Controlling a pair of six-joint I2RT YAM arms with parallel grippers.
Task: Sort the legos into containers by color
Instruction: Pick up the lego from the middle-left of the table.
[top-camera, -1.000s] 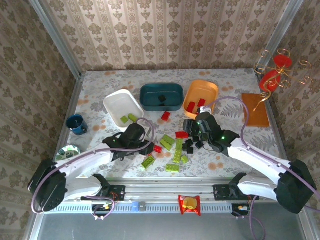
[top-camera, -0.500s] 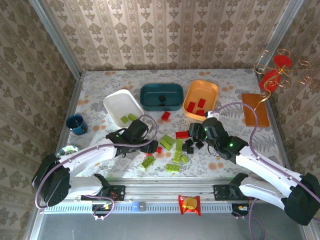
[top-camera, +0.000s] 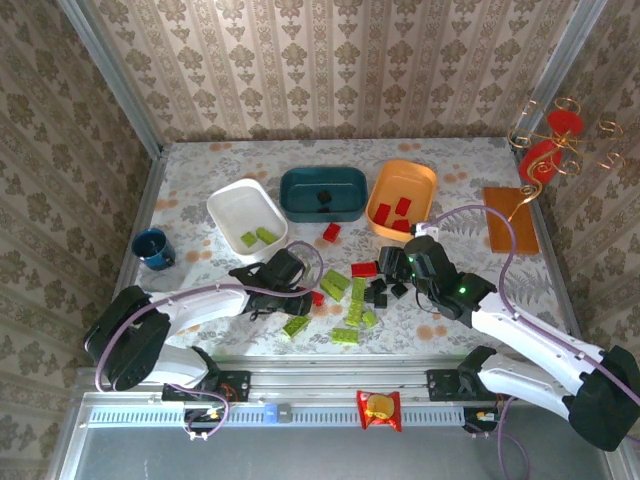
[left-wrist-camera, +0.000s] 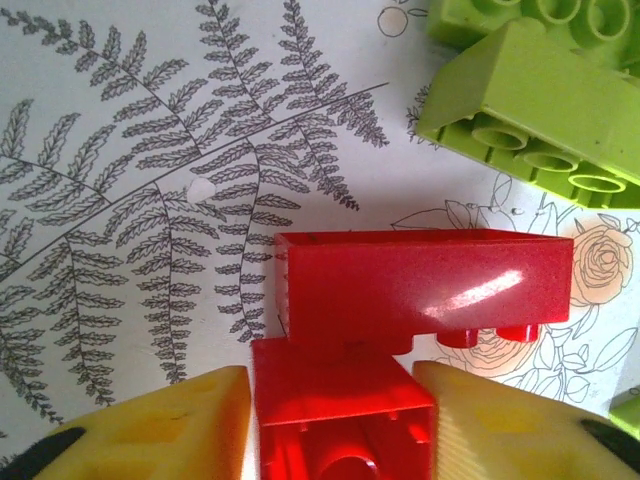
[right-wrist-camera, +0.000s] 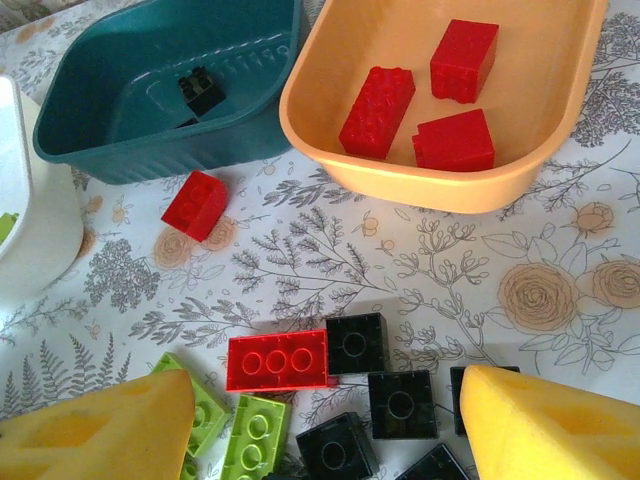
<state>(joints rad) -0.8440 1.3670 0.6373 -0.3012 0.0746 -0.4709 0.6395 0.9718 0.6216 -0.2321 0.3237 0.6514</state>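
Nudged closer to the pile since a second ago, the left gripper (left-wrist-camera: 335, 385) pinches a red lego (left-wrist-camera: 345, 415) between its yellow pads (left-wrist-camera: 160, 430). Beyond the right gripper (right-wrist-camera: 328, 385), whose fingers are spread wide, sit the teal tray (right-wrist-camera: 150, 150) and the orange tray (right-wrist-camera: 430, 185), which holds three red bricks (right-wrist-camera: 378, 112). Black legos (right-wrist-camera: 402, 403) lie directly between its fingers. Lime bricks (left-wrist-camera: 520, 90) lie just ahead of the left gripper, to the right.

A blue cup (top-camera: 153, 248) stands left on the floral surface (top-camera: 455, 160), a brown-orange slab (top-camera: 510, 220) right, a snack packet (top-camera: 379, 408) nearest.
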